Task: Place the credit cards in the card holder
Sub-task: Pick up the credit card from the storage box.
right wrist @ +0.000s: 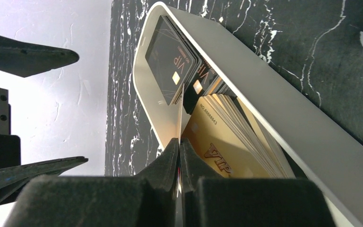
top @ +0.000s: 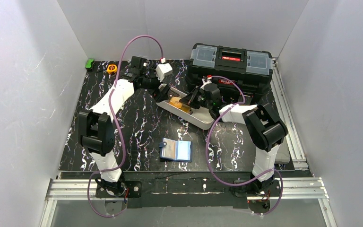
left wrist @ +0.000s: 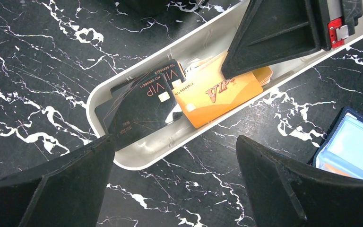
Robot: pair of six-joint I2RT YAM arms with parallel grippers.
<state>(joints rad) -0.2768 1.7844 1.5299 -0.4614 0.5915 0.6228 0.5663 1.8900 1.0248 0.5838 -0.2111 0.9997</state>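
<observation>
A stack of credit cards lies in the long white tray (top: 203, 122): black VIP cards (left wrist: 139, 106) toward one end, orange ones (left wrist: 217, 94) beside them. My right gripper (right wrist: 179, 142) reaches down into the tray and is shut on the edge of one orange card (right wrist: 179, 116), seen edge-on between the fingers. In the top view the right gripper (top: 189, 100) is over the orange cards (top: 176, 103). My left gripper (left wrist: 174, 142) hovers open over the tray's near rim and holds nothing. The card holder (top: 176, 150), a navy wallet, lies open on the table nearer the arm bases; the wallet (left wrist: 354, 146) also shows at the left wrist view's right edge.
A big black toolbox (top: 230, 66) stands behind the tray at the back right. A yellow tape measure (top: 112, 68) and a green object (top: 90, 63) lie at the back left corner. Aluminium rails (top: 283, 109) run along the table's right side.
</observation>
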